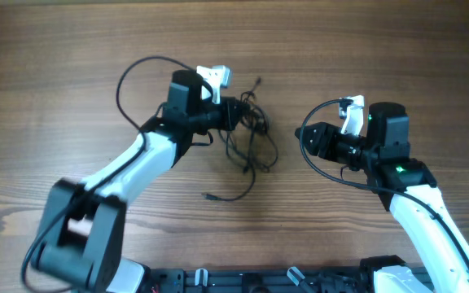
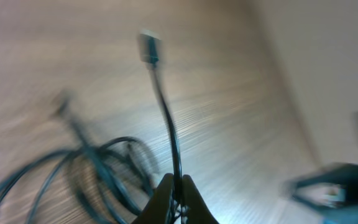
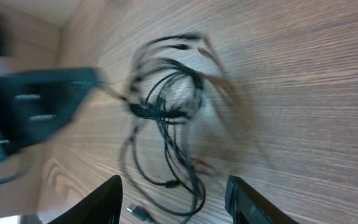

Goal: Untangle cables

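The cables [image 1: 251, 134] are thin black cords in a loose tangle at the table's middle, with one plug end at the front [image 1: 208, 196] and one at the back [image 1: 258, 80]. My left gripper [image 1: 236, 114] is at the tangle's left side, shut on one cord. In the left wrist view the jaws [image 2: 178, 190] pinch a cord [image 2: 166, 118] that runs up to a plug [image 2: 148, 47]. My right gripper [image 1: 309, 140] is open and empty, to the right of the tangle. In the right wrist view its fingers [image 3: 176, 202] frame the tangle [image 3: 166, 109].
Thick black robot cables loop behind the left arm [image 1: 129, 81] and by the right arm [image 1: 320, 163]. The table is bare wood [image 1: 72, 49]. A black rail runs along the front edge [image 1: 251, 281].
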Tool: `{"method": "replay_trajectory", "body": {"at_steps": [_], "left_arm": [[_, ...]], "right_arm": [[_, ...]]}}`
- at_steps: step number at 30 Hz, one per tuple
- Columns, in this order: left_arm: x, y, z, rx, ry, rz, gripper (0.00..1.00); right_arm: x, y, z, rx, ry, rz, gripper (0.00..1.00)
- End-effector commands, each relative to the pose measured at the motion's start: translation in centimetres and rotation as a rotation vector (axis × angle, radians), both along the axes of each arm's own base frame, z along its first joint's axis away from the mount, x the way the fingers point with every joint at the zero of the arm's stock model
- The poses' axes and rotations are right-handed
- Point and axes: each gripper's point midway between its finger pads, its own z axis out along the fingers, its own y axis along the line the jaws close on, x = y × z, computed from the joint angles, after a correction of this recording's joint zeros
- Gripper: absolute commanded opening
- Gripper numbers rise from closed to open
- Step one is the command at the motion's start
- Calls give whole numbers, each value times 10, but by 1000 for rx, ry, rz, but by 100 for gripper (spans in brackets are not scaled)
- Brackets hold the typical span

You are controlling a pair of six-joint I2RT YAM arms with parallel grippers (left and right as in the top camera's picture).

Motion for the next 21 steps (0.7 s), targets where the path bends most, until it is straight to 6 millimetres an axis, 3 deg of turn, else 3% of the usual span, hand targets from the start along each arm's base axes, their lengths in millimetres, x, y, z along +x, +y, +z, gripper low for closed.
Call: {"method": "replay_trajectory", "body": {"at_steps": [1,4,11,17,21], "left_arm": [[-16,-10,74,-138,-96,-75,4],[-25,-8,101,-175,-133,-82,4],[-44,-17,121,-260,-121,-184,4],[-57,-23,131,-300,-144,-272,4],[-59,-24,131,-313,-114,-276,4]], "right_arm": [[5,-6,-4,-46,-11,-23,55],[4,-3,-2,-37,-23,5,55],[4,16,21,67,-95,98,55],[21,-6,10,134,81,-212,55],[19,5,6,224,169,-213,55]]}}
